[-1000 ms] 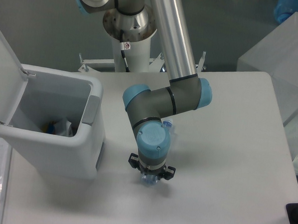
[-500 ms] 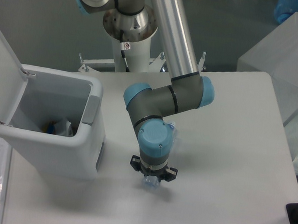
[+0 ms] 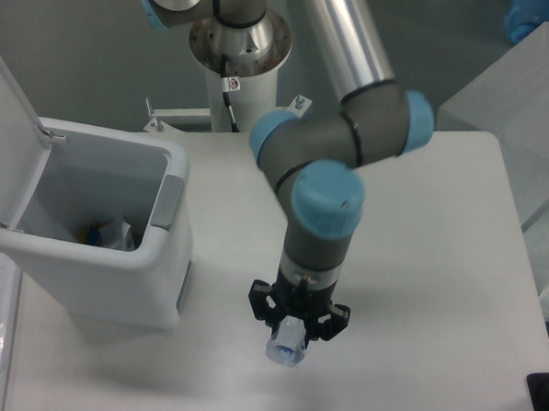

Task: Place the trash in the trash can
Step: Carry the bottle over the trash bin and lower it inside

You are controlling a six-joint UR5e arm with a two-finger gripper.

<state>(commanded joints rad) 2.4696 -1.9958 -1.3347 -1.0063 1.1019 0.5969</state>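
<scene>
One bottle (image 3: 286, 345) in claw (image 3: 293, 331).

A single fixed camera is mounted high above the front edge of the tabletop (image 3: 437, 269) and faces steeply down and toward the arm's base (image 3: 239, 47) at the far side. The tool (image 3: 290, 340) sits low and slightly right of center in the frame, at medium range. The open bin (image 3: 97, 251) lies to the tool's left. No second view is provided.
</scene>
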